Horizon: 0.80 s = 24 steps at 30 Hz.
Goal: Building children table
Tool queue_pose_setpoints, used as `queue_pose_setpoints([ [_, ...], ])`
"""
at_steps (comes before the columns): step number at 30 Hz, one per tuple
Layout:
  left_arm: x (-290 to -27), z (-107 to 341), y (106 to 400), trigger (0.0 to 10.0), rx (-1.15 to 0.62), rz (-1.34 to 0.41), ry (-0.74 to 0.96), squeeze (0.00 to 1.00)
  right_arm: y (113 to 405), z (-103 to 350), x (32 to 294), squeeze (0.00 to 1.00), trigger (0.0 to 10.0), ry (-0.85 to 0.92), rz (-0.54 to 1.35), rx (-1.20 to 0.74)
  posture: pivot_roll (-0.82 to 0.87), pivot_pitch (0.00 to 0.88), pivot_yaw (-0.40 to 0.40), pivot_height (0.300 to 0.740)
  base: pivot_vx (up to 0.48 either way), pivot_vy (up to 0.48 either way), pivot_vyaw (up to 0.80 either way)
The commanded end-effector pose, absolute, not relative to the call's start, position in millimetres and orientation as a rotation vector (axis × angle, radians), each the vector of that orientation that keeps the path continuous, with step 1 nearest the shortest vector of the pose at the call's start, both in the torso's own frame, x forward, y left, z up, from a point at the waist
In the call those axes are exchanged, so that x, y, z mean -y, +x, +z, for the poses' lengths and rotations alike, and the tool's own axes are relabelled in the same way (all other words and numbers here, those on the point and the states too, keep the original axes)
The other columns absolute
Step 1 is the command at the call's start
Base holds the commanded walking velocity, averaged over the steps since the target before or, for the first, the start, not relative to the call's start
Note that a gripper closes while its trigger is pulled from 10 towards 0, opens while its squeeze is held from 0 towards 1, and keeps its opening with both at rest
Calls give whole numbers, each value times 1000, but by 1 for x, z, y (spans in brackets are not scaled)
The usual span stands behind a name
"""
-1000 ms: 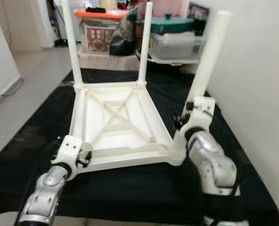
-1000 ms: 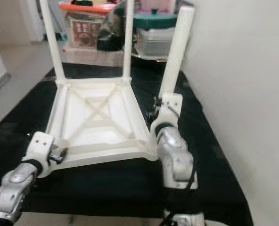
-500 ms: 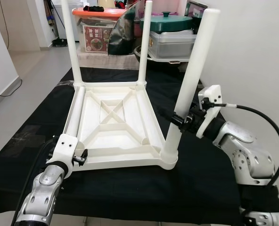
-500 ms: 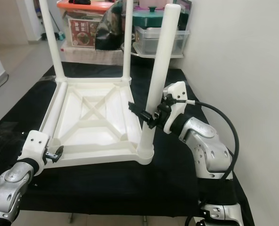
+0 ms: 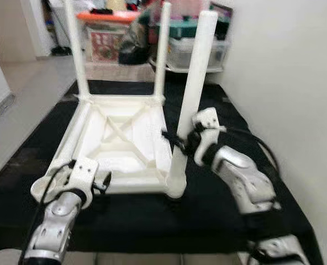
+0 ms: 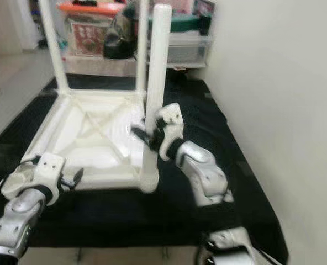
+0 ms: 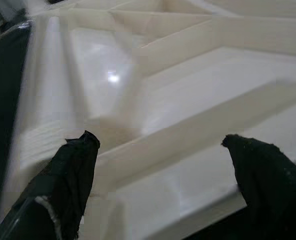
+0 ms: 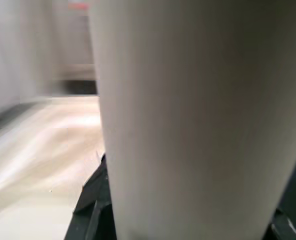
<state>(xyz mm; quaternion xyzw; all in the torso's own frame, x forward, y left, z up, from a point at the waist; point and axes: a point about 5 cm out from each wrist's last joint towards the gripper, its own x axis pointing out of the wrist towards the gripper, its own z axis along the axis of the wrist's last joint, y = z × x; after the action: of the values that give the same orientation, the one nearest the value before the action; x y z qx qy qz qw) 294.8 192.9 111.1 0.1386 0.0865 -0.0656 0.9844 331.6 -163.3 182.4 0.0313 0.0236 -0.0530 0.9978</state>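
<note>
While upright, leg point(image 5: 195, 77) in right tool point(image 5: 177, 142).

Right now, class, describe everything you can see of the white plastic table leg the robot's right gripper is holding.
The white plastic table leg is a smooth, thick round tube. It stands nearly upright, tilted slightly, its foot in the near right corner socket of the upturned white plastic tabletop. The right gripper clamps it low down. Its top end is plain and touches nothing.

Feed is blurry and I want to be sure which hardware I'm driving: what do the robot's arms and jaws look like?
Both arms are silver, rounded metallic segments ending in white blocky wrist housings. The left gripper and right gripper each have two long black fingers, matte with rounded tips. A black cable loops along the left arm and another along the right arm. No markings are legible.
</note>
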Motion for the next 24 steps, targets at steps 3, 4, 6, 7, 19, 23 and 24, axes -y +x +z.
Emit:
queue_pose_setpoints([
  [3,-200,95,287,10000,-251,-114,277,0,315,160,180,0,0,-14,-316,-170,93,0,-61,740,0,0,0],
  [4,-200,95,287,10000,-252,-116,277,0,312,162,167,0,8275,-25,-268,-173,91,0,-59,740,0,0,0],
  [6,-200,95,287,10000,-253,-118,277,0,311,163,158,0,8275,-30,-228,-178,91,0,-59,740,0,0,0],
  [7,-200,95,287,10000,-254,-119,277,0,310,169,147,0,10000,-16,-164,-149,87,0,-57,740,0,0,0],
  [19,-199,96,289,10000,-248,-122,273,0,317,231,127,0,10000,154,633,92,82,0,-58,740,0,0,0],
  [23,-197,97,290,10000,-237,-137,267,0,306,231,133,0,10000,47,906,101,82,0,-58,740,0,0,0],
  [24,-197,97,290,10000,-237,-137,267,0,306,231,133,0,10000,47,906,101,82,0,-58,740,0,0,0],
])
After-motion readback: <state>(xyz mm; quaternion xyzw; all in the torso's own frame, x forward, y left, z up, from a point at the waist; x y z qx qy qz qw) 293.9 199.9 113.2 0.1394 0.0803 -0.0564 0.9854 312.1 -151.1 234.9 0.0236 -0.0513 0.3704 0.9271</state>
